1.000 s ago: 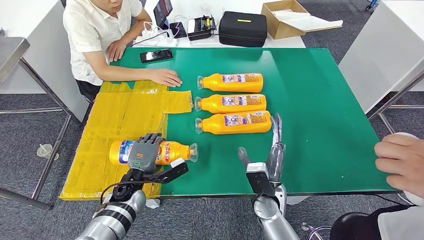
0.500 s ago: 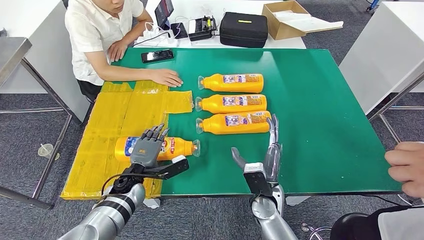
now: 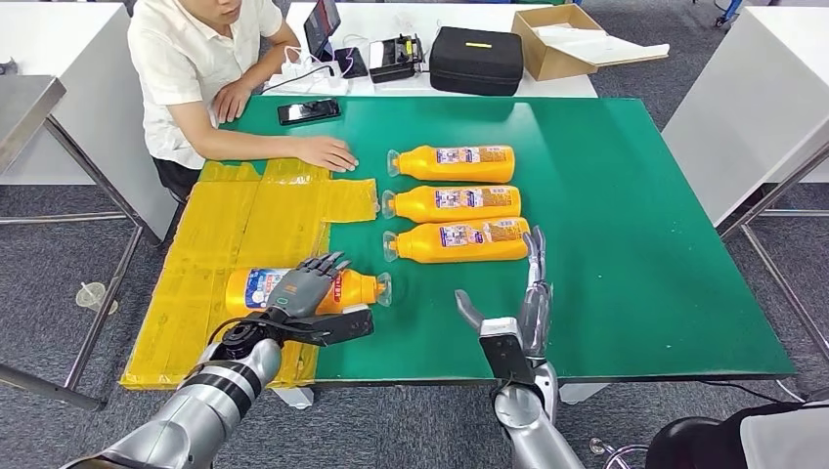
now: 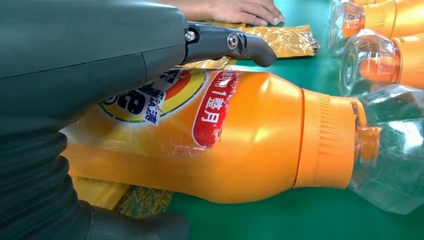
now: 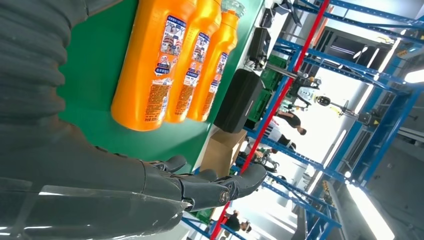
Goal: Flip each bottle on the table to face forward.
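Four orange bottles (image 3: 452,202) — maybe all capped.

Lab: blue racking (image 5: 320,60), worktables (image 3: 587,195)

Left hand (image 3: 303,286) open, right hand (image 3: 523,313) flat.

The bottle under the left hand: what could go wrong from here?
1. The left hand lies over the round bottle; it may roll away.
2. Its clear cap lies near the other bottles' caps and might bump them.
3. The yellow sheet underneath looks wrinkled and could shift.
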Robot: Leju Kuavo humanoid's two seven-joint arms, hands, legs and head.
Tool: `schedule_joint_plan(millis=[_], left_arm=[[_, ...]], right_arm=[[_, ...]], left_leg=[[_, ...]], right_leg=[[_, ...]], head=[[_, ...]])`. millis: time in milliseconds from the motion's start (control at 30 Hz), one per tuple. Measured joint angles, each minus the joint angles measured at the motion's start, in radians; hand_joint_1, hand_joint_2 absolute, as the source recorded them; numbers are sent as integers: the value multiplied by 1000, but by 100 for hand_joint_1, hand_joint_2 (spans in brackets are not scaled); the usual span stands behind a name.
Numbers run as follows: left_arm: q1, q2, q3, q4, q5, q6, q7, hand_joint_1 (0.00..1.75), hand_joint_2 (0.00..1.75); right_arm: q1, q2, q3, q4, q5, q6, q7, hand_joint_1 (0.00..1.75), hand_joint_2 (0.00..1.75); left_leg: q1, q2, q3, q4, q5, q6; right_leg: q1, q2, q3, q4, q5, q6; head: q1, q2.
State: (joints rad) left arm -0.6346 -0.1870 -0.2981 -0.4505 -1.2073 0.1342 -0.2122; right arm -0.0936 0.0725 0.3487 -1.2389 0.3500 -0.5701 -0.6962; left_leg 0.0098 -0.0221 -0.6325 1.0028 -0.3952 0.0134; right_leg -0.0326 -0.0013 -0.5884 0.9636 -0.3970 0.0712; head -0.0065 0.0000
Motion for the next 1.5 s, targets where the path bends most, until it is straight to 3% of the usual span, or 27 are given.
schedule_joint_plan(millis=[167,300,433,567,767,1000,1133,1300,1500], left_arm=[[0,2,-4,0,4,0,-4,0,175],[4,3,-9,-8,39,15,-42,0,0],[41,3,-31,-71,149,4,-138,0,0],[99,9,-79,-195,253,-14,-182,0,0],[169,32,-165,-387,367,13,-163,0,0],[197,63,-247,-478,407,56,-140,0,0],[216,75,-277,-524,434,89,-151,0,0],[283,78,-295,-615,561,119,-228,0,0],[351,77,-300,-686,639,122,-258,0,0]], right_arm=[[0,-2,0,3,0,0,0,0,175],[0,-3,0,4,0,-4,0,0,175],[0,-7,0,4,0,-14,0,0,175],[1,-16,0,4,-2,-19,0,0,175],[6,-28,0,4,15,-31,0,0,175],[7,-46,-22,3,67,-35,0,0,175],[3,-58,-49,18,232,-33,41,0,175],[-33,-117,-73,130,580,-30,237,0,175],[-66,-184,-92,233,663,-2,324,0,175]], left_leg=[[0,0,0,0,0,0],[0,0,0,0,0,0],[0,0,0,0,0,0],[0,0,-3,0,0,0],[0,1,-5,0,0,0],[0,1,-5,0,0,0],[0,1,-6,0,0,0],[-1,0,-6,1,-1,1],[-1,1,-7,1,-1,1]], right_leg=[[0,0,0,0,0,0],[0,0,0,0,0,0],[0,0,-1,0,0,0],[0,0,-3,0,0,0],[0,0,-6,0,0,0],[0,0,-6,0,0,0],[0,0,-6,0,0,0],[0,0,-6,0,0,0],[-1,0,-7,0,0,1]], head=[[0,0],[0,0],[0,0],[0,0],[0,0],[0,0],[0,0],[0,0],[0,0]])
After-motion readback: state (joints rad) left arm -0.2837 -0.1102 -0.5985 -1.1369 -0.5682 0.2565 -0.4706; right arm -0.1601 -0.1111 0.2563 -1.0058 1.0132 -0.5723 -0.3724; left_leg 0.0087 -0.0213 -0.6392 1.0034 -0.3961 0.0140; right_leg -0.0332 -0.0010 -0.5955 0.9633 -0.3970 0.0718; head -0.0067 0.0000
